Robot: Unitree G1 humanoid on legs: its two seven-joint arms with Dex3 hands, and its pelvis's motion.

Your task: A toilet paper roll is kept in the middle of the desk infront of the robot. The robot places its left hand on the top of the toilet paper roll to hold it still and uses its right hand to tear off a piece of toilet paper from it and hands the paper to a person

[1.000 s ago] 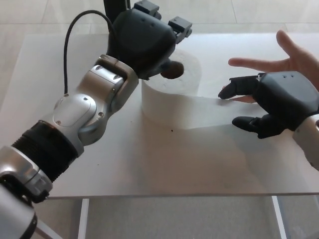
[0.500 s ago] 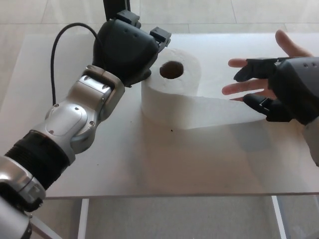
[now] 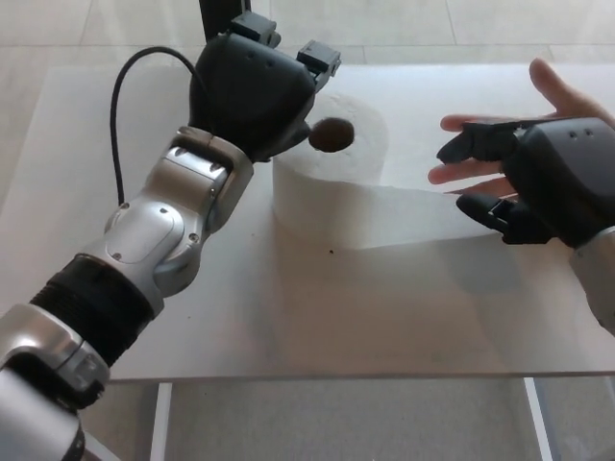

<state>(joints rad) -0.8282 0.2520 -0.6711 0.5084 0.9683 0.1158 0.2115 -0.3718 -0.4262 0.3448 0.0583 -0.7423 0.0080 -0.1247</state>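
Observation:
A white toilet paper roll (image 3: 327, 187) stands upright mid-desk, its brown core hole facing up. A loose strip of paper (image 3: 423, 216) runs from the roll to the right, still joined to it. My left hand (image 3: 252, 91) hangs over the roll's top left edge, covering part of the rim and leaving the core hole in sight. My right hand (image 3: 543, 182) hovers at the strip's far end. Its fingers (image 3: 476, 142) and thumb are spread apart, and the thumb tip lies at the paper's end. A person's hand (image 3: 567, 96) is held open just behind it.
The pale desk (image 3: 317, 317) ends at a front edge near the bottom of the picture. A black cable (image 3: 123, 96) loops off my left forearm. A dark post (image 3: 223, 14) stands behind the roll. Tiled floor lies beyond the desk.
My left hand slid left off the roll's top, then came partly back. My right hand rose and moved right toward the person's hand. The strip stays attached.

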